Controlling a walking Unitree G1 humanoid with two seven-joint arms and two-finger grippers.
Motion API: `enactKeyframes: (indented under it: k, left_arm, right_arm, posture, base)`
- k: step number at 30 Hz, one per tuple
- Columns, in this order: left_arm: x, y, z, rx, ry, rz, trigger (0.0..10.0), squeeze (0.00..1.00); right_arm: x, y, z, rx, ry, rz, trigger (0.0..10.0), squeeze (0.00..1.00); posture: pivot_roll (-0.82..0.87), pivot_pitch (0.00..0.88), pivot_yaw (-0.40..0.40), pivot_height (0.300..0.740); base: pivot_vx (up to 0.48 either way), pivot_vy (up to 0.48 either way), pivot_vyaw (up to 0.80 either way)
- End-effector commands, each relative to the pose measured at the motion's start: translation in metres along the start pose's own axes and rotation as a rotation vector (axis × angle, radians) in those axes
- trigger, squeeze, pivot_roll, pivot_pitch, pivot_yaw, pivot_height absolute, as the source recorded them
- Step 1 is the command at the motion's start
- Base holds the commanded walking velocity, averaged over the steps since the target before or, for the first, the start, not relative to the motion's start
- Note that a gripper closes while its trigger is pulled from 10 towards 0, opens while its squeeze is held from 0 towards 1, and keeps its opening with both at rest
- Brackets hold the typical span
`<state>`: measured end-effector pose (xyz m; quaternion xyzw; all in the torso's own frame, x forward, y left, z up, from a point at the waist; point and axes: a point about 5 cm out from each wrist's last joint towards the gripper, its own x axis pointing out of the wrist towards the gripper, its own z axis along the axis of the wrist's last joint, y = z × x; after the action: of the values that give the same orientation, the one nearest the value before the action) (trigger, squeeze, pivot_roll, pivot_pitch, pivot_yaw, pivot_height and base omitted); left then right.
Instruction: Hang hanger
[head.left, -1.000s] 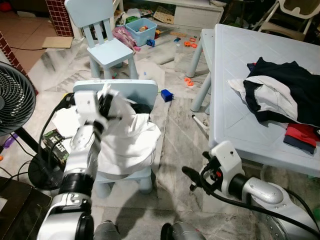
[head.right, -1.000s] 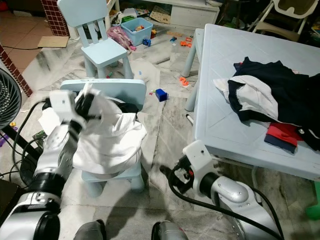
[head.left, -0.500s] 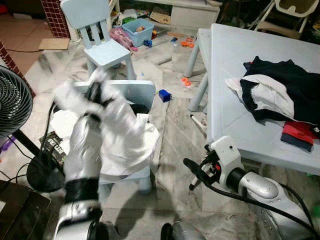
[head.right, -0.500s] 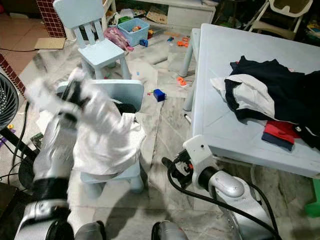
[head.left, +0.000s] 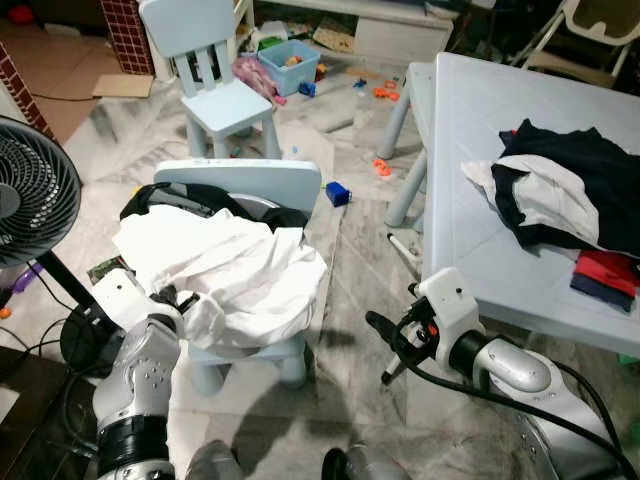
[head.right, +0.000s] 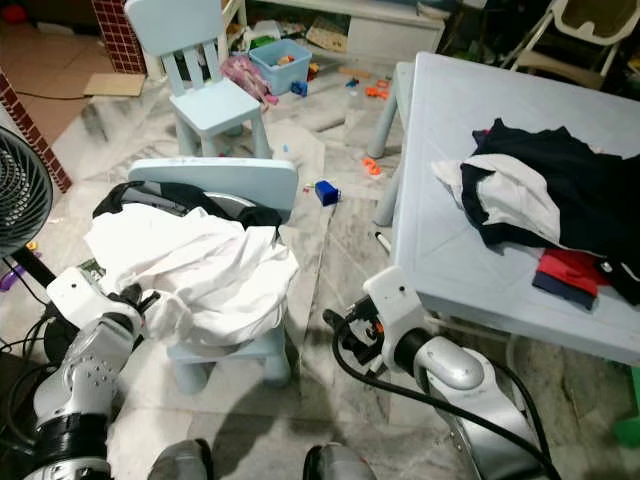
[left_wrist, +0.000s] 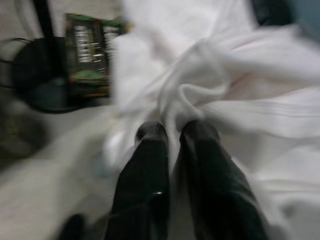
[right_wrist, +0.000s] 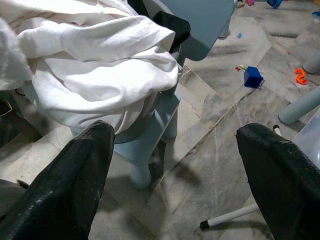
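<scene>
While the left gripper (left_wrist: 172, 131) had dropped from above the small chair (head.left: 262, 182) to its near left edge, its fingers (left_wrist: 147, 137) were nearly closed, pinching the white garment (head.left: 235, 270) heaped on the seat. The right gripper (right_wrist: 175, 165) hung wide open and empty over the floor. No hanger could be made out, so hanging looked unstarted.
</scene>
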<state>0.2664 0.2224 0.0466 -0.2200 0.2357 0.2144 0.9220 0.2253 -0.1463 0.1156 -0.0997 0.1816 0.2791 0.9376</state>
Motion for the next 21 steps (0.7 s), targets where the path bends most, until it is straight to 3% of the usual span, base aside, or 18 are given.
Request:
enactKeyframes:
  k: [1, 2, 3, 6, 7, 9, 10, 15, 17, 21]
  left_arm:
    - [-0.004, 0.016, -0.007, 0.085, 0.020, 0.088, 10.0, 1.00]
    - [-0.004, 0.016, -0.007, 0.085, 0.020, 0.088, 10.0, 1.00]
    - [-0.006, 0.031, -0.007, 0.169, -0.013, 0.140, 10.0, 1.00]
    - [-0.008, 0.050, -0.007, 0.263, -0.048, 0.191, 10.0, 1.00]
    - [-0.009, 0.065, -0.010, 0.314, -0.061, 0.227, 10.0, 1.00]
    - [-0.010, 0.069, -0.011, 0.332, -0.064, 0.237, 10.0, 1.00]
    - [-0.013, 0.072, -0.008, 0.398, -0.098, 0.239, 10.0, 1.00]
    - [-0.017, 0.066, 0.007, 0.538, -0.245, 0.212, 10.0, 1.00]
    - [-0.025, 0.052, 0.031, 0.636, -0.446, 0.185, 10.0, 1.00]
    - [-0.032, 0.031, 0.052, 0.666, -0.603, 0.129, 10.0, 1.00]
  right_arm:
    - [0.001, 0.000, -0.001, -0.012, 0.005, 0.008, 10.0, 0.00]
    - [0.001, 0.000, -0.001, -0.012, 0.005, 0.008, 10.0, 0.00]
    - [0.002, -0.001, -0.001, -0.015, 0.004, 0.008, 10.0, 0.00]
    - [0.002, -0.003, 0.000, -0.017, 0.003, 0.001, 10.0, 0.00]
    - [0.003, -0.005, -0.001, -0.019, 0.002, -0.005, 10.0, 0.00]
    - [0.003, -0.005, -0.001, -0.018, 0.002, -0.007, 10.0, 0.00]
    - [0.004, -0.004, -0.001, -0.018, 0.000, -0.006, 10.0, 0.00]
    - [0.005, -0.001, 0.000, -0.024, -0.003, 0.004, 10.0, 0.00]
    - [0.005, -0.002, 0.000, -0.027, -0.003, 0.004, 10.0, 0.00]
    - [0.006, -0.003, 0.000, -0.030, -0.005, 0.000, 10.0, 0.00]
  posture:
    - [-0.05, 0.095, -0.102, 0.740]
    - [-0.05, 0.095, -0.102, 0.740]
    - [-0.05, 0.095, -0.103, 0.740]
    - [-0.05, 0.095, -0.103, 0.740]
    - [-0.04, 0.096, -0.101, 0.740]
    - [-0.04, 0.096, -0.101, 0.740]
    - [-0.04, 0.096, -0.101, 0.740]
    - [-0.04, 0.095, -0.104, 0.740]
    - [-0.04, 0.091, -0.106, 0.740]
    - [-0.04, 0.089, -0.106, 0.740]
  base:
    - [0.000, 0.000, 0.00]
    - [0.000, 0.000, 0.00]
    - [0.000, 0.000, 0.00]
    - [0.000, 0.000, 0.00]
    - [0.000, 0.000, 0.00]
    - [0.000, 0.000, 0.00]
    - [0.000, 0.000, 0.00]
    - [0.000, 0.000, 0.00]
    - [0.000, 0.000, 0.00]
    - [0.000, 0.000, 0.00]
